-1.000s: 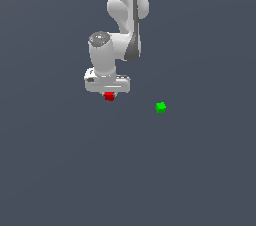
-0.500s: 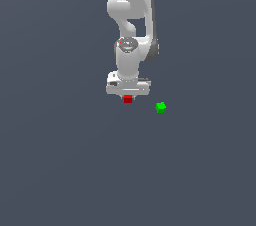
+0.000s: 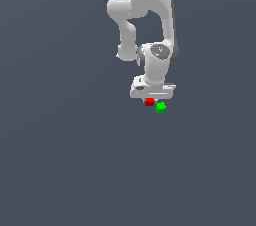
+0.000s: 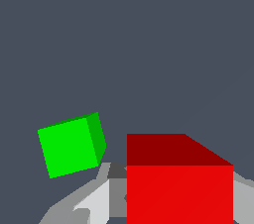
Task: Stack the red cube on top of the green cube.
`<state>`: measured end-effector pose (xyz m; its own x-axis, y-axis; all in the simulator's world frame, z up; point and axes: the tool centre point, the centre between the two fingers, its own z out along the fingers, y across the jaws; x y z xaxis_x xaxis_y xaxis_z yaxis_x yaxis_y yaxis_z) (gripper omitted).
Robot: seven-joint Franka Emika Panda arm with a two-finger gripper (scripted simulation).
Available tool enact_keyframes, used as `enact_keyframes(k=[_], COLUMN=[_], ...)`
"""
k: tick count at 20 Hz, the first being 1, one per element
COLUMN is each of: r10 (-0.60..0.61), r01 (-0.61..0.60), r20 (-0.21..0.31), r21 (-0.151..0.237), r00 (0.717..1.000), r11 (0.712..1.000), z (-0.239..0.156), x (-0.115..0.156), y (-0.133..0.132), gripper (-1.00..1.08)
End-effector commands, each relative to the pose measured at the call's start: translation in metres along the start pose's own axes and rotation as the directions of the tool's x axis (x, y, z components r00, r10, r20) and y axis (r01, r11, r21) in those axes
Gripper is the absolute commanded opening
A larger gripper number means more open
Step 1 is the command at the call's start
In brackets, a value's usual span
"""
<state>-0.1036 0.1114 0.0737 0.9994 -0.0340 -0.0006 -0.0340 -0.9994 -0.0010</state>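
The tiny red cube sits between the fingers of my white gripper, which is shut on it and holds it above the grey floor. The tiny green cube rests on the floor just to the exterior view's right of the red cube and slightly lower. In the wrist view the red cube fills the space between the grey fingers, and the green cube lies beside it, apart from it and turned at a slight angle.
The plain grey floor spreads all around. The white arm rises above the gripper toward the top of the exterior view.
My gripper has carried the red cube toward the exterior view's right, from well left of the green cube to right beside it. The green cube has not moved.
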Motion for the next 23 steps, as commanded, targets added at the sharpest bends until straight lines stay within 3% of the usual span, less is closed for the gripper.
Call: enact_keyframes(k=[1, 7, 13, 14, 23], r10=[0.002, 0.002, 0.002, 0.002, 0.002], r01=[-0.002, -0.002, -0.002, -0.002, -0.002], r20=[-0.001, -0.001, -0.001, -0.001, -0.001], r21=[0.0, -0.001, -0.001, -0.001, -0.001], r00=[1.0, 1.0, 1.0, 1.0, 1.0], r11=[1.0, 1.0, 1.0, 1.0, 1.0], z=[0.004, 0.011, 0.013, 0.013, 0.013], x=[0.001, 0.003, 0.005, 0.005, 0.005], y=[-0.022, -0.056, -0.067, -0.067, -0.067], gripper=[-1.0, -1.0, -1.0, 1.0, 1.0])
